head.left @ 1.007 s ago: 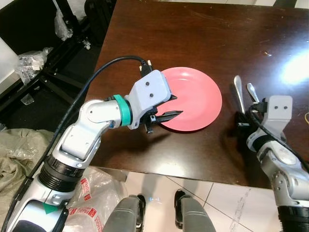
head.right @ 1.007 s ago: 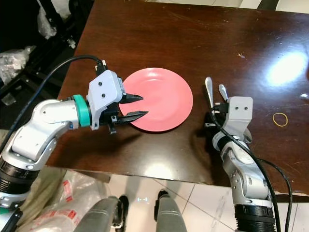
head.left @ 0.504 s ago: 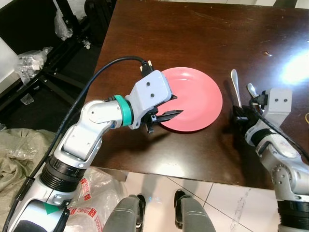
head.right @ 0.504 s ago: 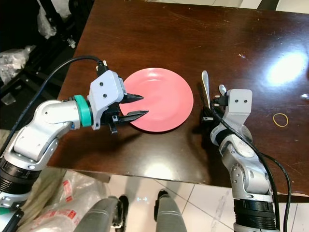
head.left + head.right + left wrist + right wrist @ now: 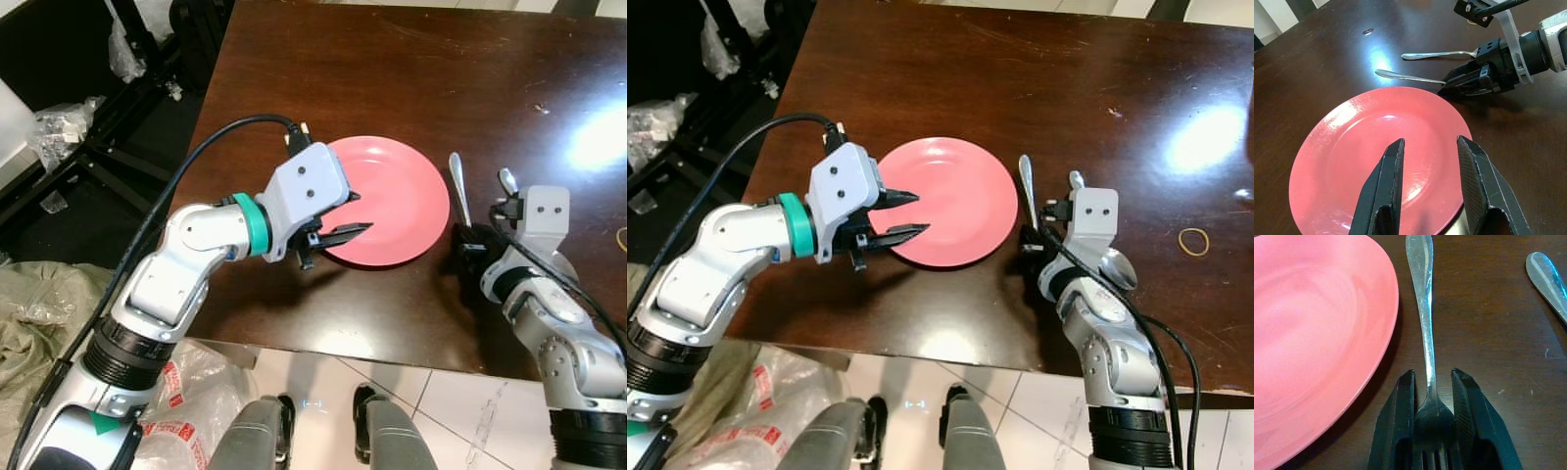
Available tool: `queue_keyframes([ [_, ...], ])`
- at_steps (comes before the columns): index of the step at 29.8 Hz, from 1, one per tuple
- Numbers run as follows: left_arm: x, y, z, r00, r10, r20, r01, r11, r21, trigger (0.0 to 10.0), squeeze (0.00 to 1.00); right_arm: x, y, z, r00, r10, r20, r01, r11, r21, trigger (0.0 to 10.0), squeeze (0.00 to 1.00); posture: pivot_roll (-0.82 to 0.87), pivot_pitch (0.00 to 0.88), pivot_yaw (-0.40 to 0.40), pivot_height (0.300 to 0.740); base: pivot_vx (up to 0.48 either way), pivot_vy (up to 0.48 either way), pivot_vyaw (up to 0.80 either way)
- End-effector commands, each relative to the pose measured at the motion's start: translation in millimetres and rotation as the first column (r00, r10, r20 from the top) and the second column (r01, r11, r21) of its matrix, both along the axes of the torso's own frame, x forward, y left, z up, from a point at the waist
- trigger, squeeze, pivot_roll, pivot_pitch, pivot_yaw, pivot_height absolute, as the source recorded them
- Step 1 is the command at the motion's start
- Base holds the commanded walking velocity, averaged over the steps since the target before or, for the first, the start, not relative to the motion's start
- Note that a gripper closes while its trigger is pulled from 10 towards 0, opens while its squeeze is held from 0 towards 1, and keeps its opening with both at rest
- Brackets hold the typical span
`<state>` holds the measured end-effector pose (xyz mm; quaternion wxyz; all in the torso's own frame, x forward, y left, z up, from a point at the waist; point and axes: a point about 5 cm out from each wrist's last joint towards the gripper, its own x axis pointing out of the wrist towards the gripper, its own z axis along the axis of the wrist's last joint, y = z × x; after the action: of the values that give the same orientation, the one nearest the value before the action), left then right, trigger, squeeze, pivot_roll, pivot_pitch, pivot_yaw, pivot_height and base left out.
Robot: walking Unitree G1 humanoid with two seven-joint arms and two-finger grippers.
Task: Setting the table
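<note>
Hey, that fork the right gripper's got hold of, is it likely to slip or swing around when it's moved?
The fork looks like polished metal, so probably stiff but slippery. The right gripper grips it near the tines, leaving the long handle free beside the pink plate, so it may pivot. It looks thin and likely light.

A rubber band (image 5: 1195, 241) lies on the table; plastic bags (image 5: 59, 127) on the floor.

You won't find any legible writing here. The plastic bag (image 5: 191, 392) on the floor, below the left gripper (image 5: 333, 217) and beside its arm, carries red print, but it is too small and crumpled to read. Nothing on the table bears a label, brand or number.
</note>
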<state>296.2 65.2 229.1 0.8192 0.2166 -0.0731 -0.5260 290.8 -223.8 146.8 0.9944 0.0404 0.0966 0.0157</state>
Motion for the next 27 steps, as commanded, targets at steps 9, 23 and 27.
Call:
queue_keyframes([
  [9,-2.8,-2.1,-6,1.000,-0.008,-0.013,0.008,1.000,0.009,10.0,0.00,-3.1,-3.4,-11,0.998,-0.021,-0.064,0.021,1.000,0.000,10.0,1.00,0.05,0.168,0.097,0.740,0.000,0.000,0.00],
  [23,-3.7,-3.5,-7,1.000,-0.015,-0.019,0.015,1.000,0.005,10.0,0.00,-16.3,-10.9,47,0.990,-0.053,0.133,0.064,0.995,-0.077,10.0,0.00,0.04,0.169,0.102,0.740,0.000,0.000,0.00],
  [27,-3.7,-4.1,-8,1.000,-0.017,-0.020,0.017,1.000,0.005,10.0,0.00,-21.5,-10.2,59,0.984,-0.052,0.173,0.065,0.996,-0.067,10.0,0.00,0.04,0.169,0.103,0.740,0.000,0.000,0.00],
])
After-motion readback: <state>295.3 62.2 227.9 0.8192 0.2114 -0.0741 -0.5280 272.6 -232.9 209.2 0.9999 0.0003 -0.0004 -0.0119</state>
